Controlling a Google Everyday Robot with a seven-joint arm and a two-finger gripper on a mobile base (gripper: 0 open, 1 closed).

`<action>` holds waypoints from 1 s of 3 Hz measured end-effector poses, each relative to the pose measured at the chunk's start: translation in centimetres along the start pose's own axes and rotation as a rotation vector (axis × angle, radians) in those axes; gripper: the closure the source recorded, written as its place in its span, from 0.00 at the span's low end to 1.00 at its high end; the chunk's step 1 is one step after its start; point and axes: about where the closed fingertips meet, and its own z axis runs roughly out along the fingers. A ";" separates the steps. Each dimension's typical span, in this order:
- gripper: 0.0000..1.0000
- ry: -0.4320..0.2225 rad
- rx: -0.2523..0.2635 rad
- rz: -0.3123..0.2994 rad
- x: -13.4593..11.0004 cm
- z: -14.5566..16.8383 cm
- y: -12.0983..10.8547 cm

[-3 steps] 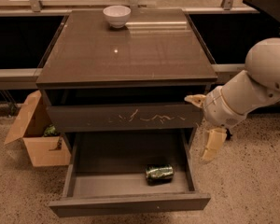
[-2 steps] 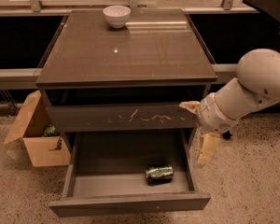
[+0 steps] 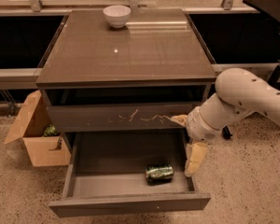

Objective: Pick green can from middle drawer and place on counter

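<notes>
Along the top edge of the frame a white bowl (image 3: 117, 16) sits at the far side of the bench (image 3: 130, 55), with a metal window rail behind it. At the left edge an open cardboard box (image 3: 35, 141) holding something green stands on the speckled floor (image 3: 252, 195), just beside the cabinet. Between the bench and the open middle drawer (image 3: 130, 205) runs a closed drawer front (image 3: 98, 118) marked with pale scratches, which overhangs the rear of the drawer below. A smooth white arm (image 3: 245, 97) reaches in from the right of the frame. Its hand (image 3: 182, 146) hangs at the drawer's right wall, spread wide and holding nothing. One beige finger points at the right end of the scratched front, and the other points down over the drawer's right side, near the green can (image 3: 159, 172) but apart from it. The bench is a glossy grey-brown slab, flat and roughly square, mirroring the light. The drawer is wide and shallow, smooth grey inside, with a plain front panel. The can is a small shiny cylinder with mottled green sides and silvery ends. It lies on its side on the drawer floor, toward the front right, close to the front panel. Its long axis runs left to right across the frame, nearly parallel to the drawer front, the right end a touch higher.
</notes>
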 end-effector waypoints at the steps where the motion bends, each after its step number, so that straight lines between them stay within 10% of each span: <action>1: 0.00 0.001 0.000 -0.001 0.0 0.1 0.0; 3: 0.00 0.030 -0.025 -0.051 1.6 5.1 -0.9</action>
